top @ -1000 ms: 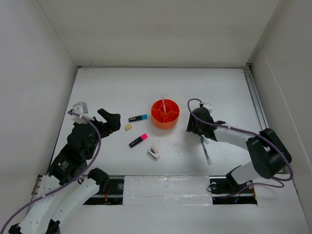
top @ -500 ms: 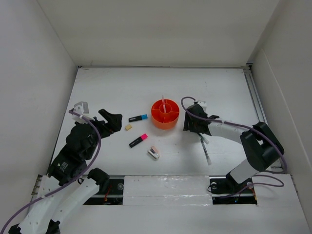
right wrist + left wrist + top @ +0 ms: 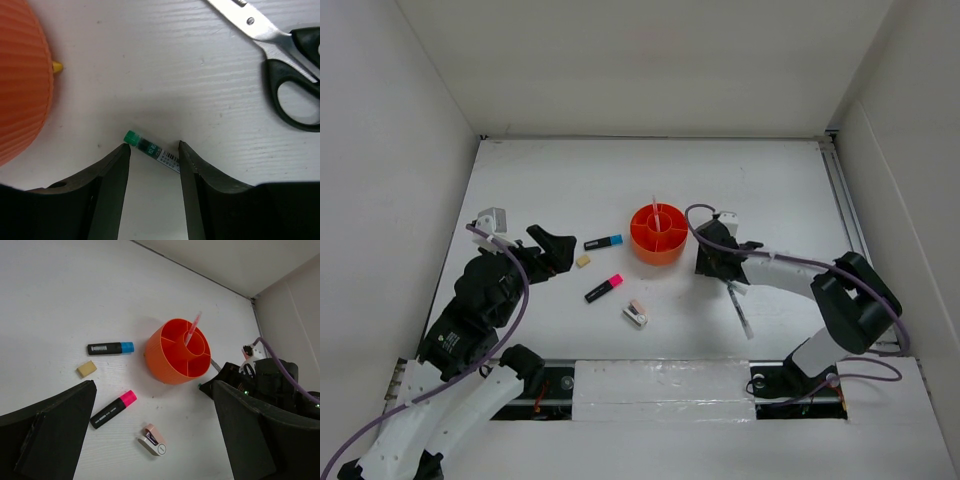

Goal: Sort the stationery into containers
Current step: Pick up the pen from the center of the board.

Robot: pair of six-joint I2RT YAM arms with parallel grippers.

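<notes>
The orange organiser (image 3: 658, 236) stands mid-table with a pink pen (image 3: 193, 326) upright in its central cup. To its left lie a blue-capped marker (image 3: 603, 242), a tan eraser (image 3: 583, 260), a pink-capped marker (image 3: 603, 288) and a pink-white clip piece (image 3: 636, 314). My right gripper (image 3: 154, 149) is low beside the organiser's right side, open. A thin black pen (image 3: 150, 147) with a green end lies slantwise between its fingers. Black-handled scissors (image 3: 280, 55) lie just beyond. My left gripper (image 3: 556, 252) hangs wide open left of the eraser, holding nothing.
The thin pen (image 3: 743, 310) lies on the table between the right gripper's fingers, its tail toward the near edge. White walls close in the table on the left, back and right. The organiser's wall (image 3: 20, 85) is close to the right gripper's left finger.
My right gripper has slid left toward the organiser and its jaws have narrowed around the pen. The left gripper has crept slightly toward the eraser.
</notes>
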